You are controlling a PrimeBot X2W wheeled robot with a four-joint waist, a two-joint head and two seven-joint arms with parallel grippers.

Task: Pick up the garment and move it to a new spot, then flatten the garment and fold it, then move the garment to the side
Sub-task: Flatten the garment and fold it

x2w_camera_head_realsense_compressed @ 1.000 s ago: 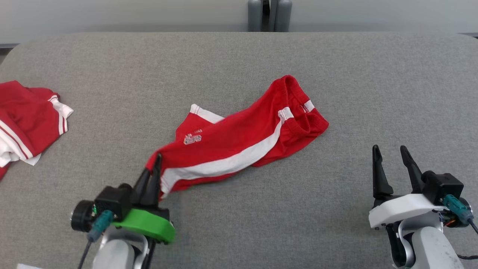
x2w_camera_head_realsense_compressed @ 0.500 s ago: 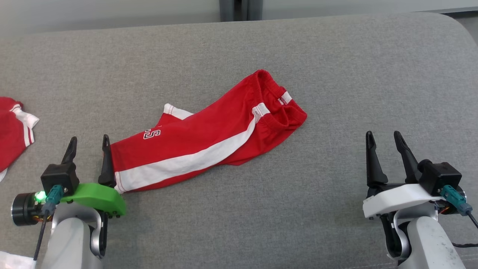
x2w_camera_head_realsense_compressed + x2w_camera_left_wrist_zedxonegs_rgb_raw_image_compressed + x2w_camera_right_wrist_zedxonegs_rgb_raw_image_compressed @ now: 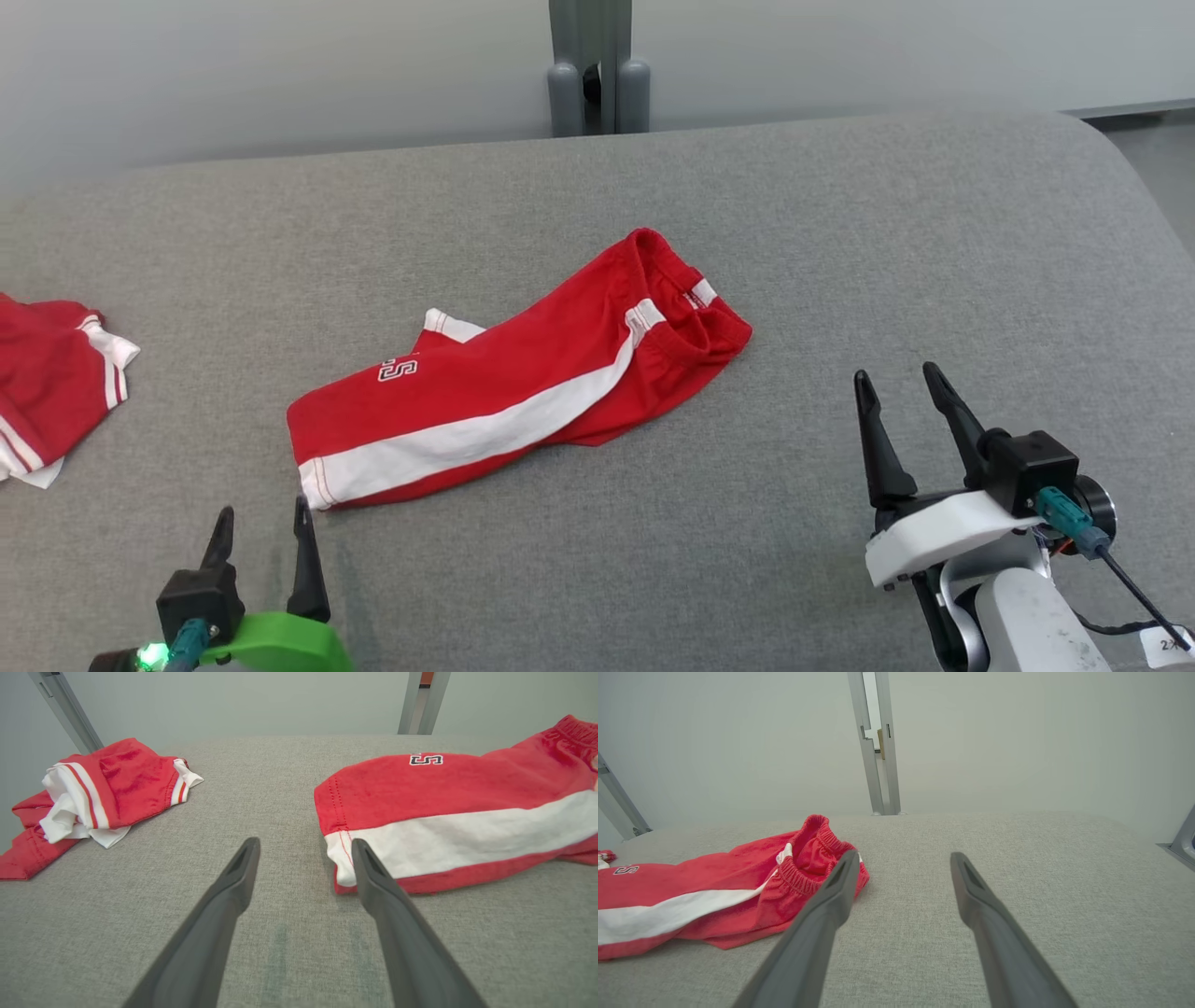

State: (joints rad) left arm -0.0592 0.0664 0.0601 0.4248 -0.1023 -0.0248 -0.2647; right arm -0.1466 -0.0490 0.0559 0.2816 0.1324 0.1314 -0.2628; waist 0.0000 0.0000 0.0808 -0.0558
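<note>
The garment (image 3: pixel 509 392) is a pair of red shorts with a white side stripe, lying stretched on the grey table (image 3: pixel 840 261), leg hem at lower left, waistband at upper right. The left wrist view shows its hem corner (image 3: pixel 341 877) just beyond the right fingertip. My left gripper (image 3: pixel 262 525) stands open and empty just short of the hem. My right gripper (image 3: pixel 896 381) is open and empty, off to the right of the waistband (image 3: pixel 803 877).
A second red and white garment (image 3: pixel 51 392) lies bunched at the table's left edge, also in the left wrist view as a heap (image 3: pixel 93 793). A grey post (image 3: pixel 597 70) stands behind the table's far edge.
My left gripper has let go of the shorts' hem, opened, and drawn back toward me. The shorts now lie rumpled on the table. The head camera has shifted.
</note>
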